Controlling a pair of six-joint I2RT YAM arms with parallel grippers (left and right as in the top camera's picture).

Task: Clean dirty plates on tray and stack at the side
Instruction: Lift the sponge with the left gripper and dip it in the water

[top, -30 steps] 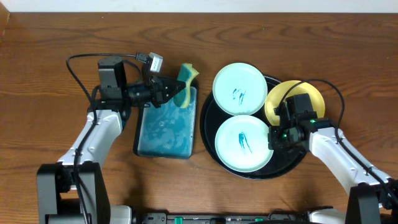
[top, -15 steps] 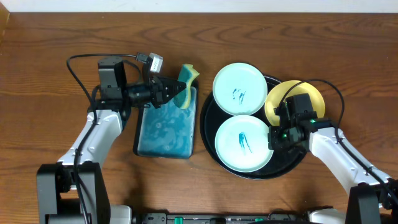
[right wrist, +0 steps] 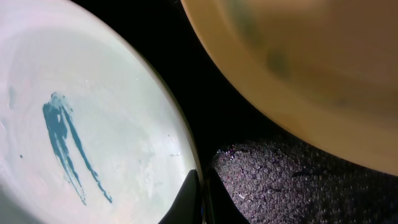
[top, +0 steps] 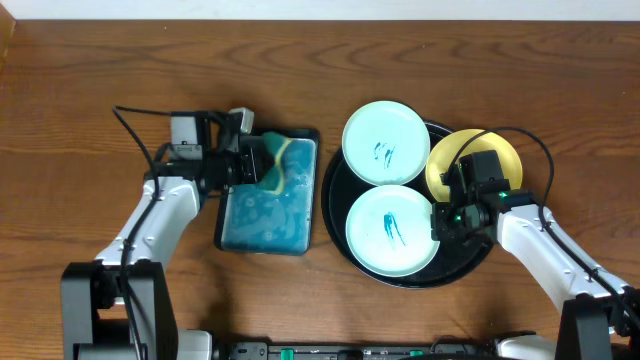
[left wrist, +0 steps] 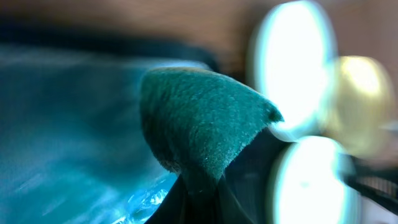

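Observation:
The black tray (top: 333,200) carries three plates: a mint one (top: 386,142) at the back with teal marks, a second marked mint plate (top: 391,230) in front, and a yellow one (top: 474,165) on the right. My right gripper (top: 440,222) is shut on the front mint plate's right rim; up close the jaws (right wrist: 202,199) pinch the rim of that plate (right wrist: 81,124) beside the yellow plate (right wrist: 311,62). My left gripper (top: 262,166) is shut on a green-and-yellow sponge (top: 277,168), held low over the blue water. The sponge (left wrist: 205,118) fills the middle of the left wrist view.
A black-rimmed basin of blue water (top: 265,215) sits left of the tray, its water (left wrist: 62,124) under the sponge. Bare wood tabletop (top: 560,80) lies right of and behind the tray. A cable (top: 135,120) loops off the left arm.
My left gripper has swung down and to the front left with the sponge, from above the basin's far edge to low over the water. The right arm and the plates have not moved.

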